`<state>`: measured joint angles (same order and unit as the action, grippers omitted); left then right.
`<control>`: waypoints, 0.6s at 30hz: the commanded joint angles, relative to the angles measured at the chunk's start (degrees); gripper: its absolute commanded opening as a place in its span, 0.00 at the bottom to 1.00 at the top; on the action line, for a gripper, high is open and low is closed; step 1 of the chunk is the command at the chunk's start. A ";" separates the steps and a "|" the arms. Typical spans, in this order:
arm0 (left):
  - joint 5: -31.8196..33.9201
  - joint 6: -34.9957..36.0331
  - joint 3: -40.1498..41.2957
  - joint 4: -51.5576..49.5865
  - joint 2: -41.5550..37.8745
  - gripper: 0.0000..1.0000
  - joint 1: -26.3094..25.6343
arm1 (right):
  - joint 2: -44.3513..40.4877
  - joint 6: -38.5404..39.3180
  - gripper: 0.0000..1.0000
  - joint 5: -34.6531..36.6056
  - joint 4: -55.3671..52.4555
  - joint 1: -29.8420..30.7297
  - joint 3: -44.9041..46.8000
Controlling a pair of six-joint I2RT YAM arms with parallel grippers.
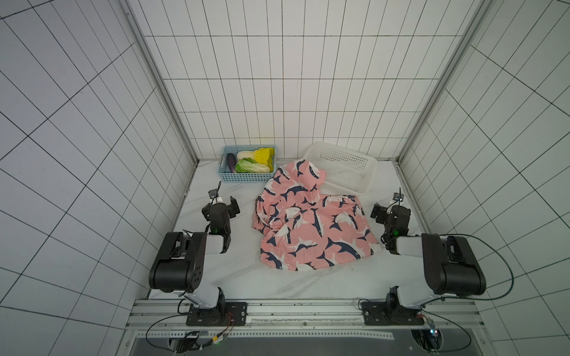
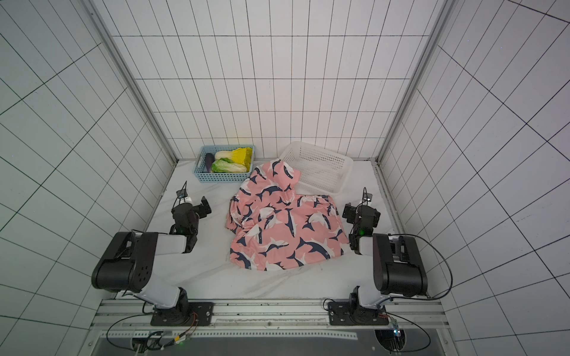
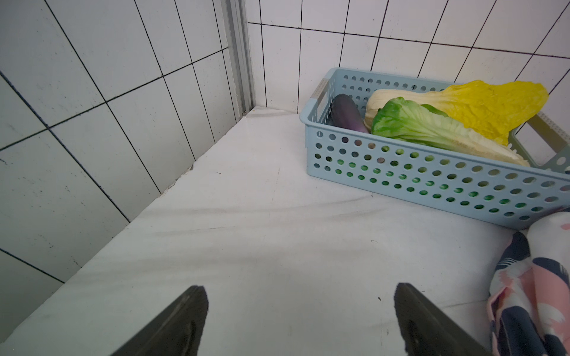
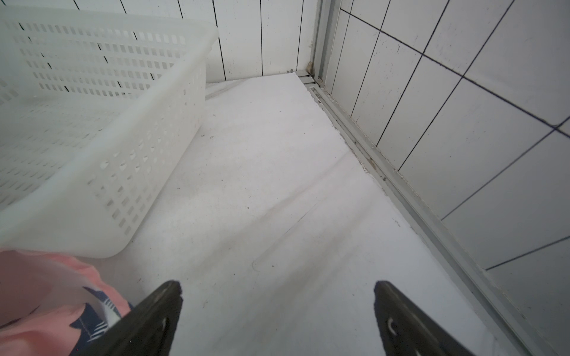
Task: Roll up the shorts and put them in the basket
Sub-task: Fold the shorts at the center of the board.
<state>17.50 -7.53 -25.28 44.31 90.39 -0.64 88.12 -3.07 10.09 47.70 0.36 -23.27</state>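
The shorts (image 1: 311,225) (image 2: 283,225) are pink with navy-and-white sharks and lie in a crumpled heap in the middle of the white table in both top views. Their far end rests against the white basket's corner. My left gripper (image 1: 222,202) (image 2: 193,204) hangs left of the heap, open and empty, over bare table. In the left wrist view, the gripper (image 3: 300,289) has an edge of the shorts (image 3: 530,292) beside it. My right gripper (image 1: 389,207) (image 2: 361,209) (image 4: 277,285) stands open right of the heap, with the fabric (image 4: 46,302) just beside one finger.
A blue perforated basket (image 1: 246,178) (image 2: 220,178) (image 3: 431,182) at the back left holds an eggplant (image 3: 347,115) and two cabbages. An empty white basket (image 1: 348,175) (image 2: 327,182) (image 4: 92,172) stands at the back right. Tiled walls close in three sides.
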 commanded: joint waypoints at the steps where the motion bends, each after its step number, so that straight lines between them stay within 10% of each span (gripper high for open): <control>1: -0.64 -0.25 -0.21 -0.11 -1.09 0.98 0.21 | -0.05 -0.37 0.99 -0.11 0.52 -0.28 -0.47; 7: 2.94 -1.34 -0.28 -0.36 -2.03 0.98 0.00 | -0.97 -0.52 0.99 0.72 0.12 -0.32 -0.77; 12: 4.02 -2.93 -5.75 -17.02 -10.85 0.98 0.38 | -11.45 -2.84 0.99 2.18 -22.77 -0.34 -10.04; 16: 0.12 -27.03 -11.31 -36.41 -18.08 0.98 5.49 | -18.74 -22.01 0.99 7.03 -43.29 -0.60 -18.19; 18: -12.04 -31.57 -11.85 -38.00 -19.83 0.98 9.62 | -20.68 -33.78 0.99 8.63 -55.81 -1.17 -22.06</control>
<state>17.89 -22.33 -35.05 19.79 73.97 3.44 70.85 -15.57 13.47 16.84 0.32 -39.16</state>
